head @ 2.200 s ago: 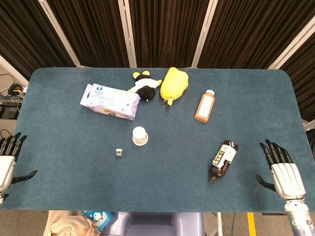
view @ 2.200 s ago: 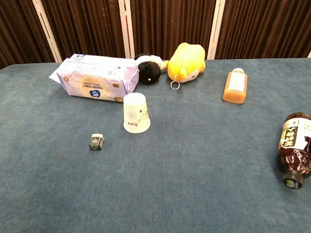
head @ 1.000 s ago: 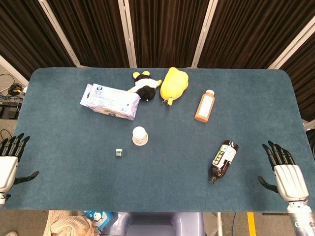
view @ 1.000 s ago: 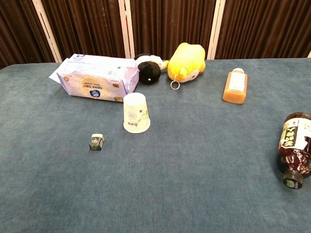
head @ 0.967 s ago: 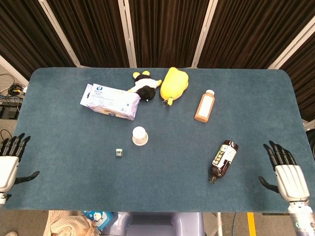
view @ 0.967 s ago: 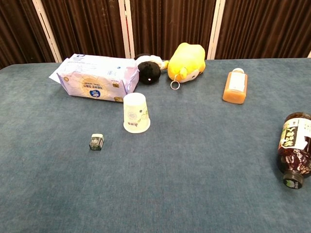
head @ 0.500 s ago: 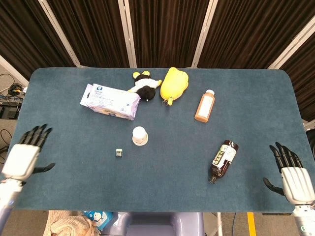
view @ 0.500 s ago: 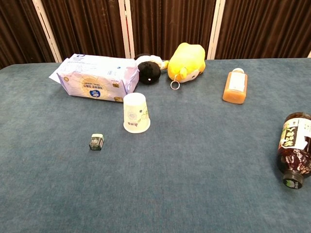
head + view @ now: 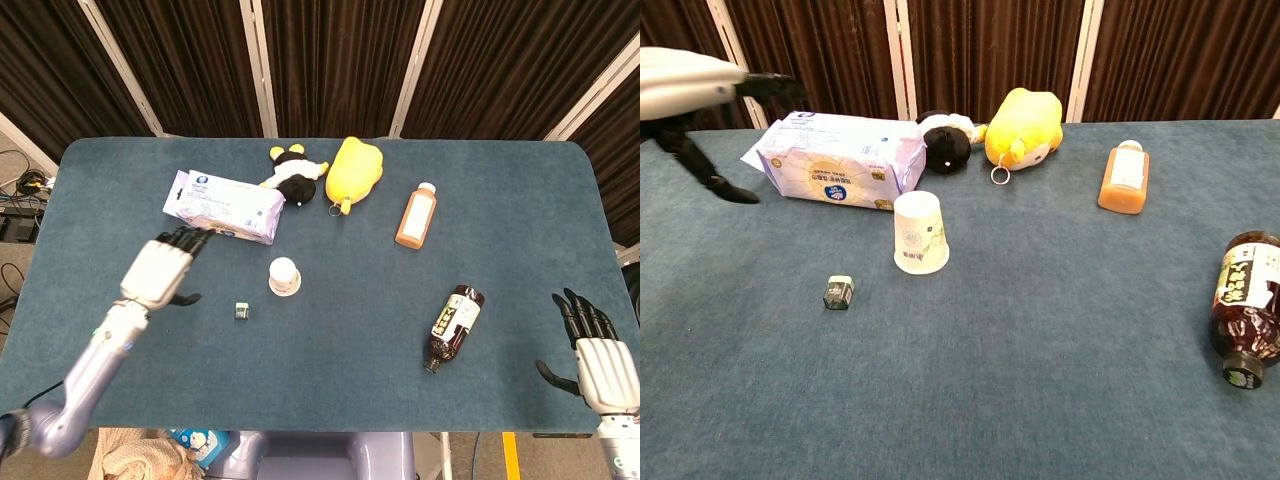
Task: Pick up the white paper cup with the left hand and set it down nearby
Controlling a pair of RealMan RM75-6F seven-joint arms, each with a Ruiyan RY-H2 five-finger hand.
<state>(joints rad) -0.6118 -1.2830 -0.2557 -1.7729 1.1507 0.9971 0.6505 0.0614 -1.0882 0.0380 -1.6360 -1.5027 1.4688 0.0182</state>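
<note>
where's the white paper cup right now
The white paper cup stands upside down near the middle of the table in the head view, just below the tissue pack and right of the small green box, with the left robot hand open to its left, not touching.

A big blue bench (image 9: 520,200) fills the room. Dark brown curtains (image 9: 330,60) hang behind it, with pale strips (image 9: 258,65) between them.

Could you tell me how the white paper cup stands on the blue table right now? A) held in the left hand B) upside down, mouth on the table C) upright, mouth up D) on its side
B: the white paper cup rests wide rim down, narrow base up, with the left hand apart from it.
</note>
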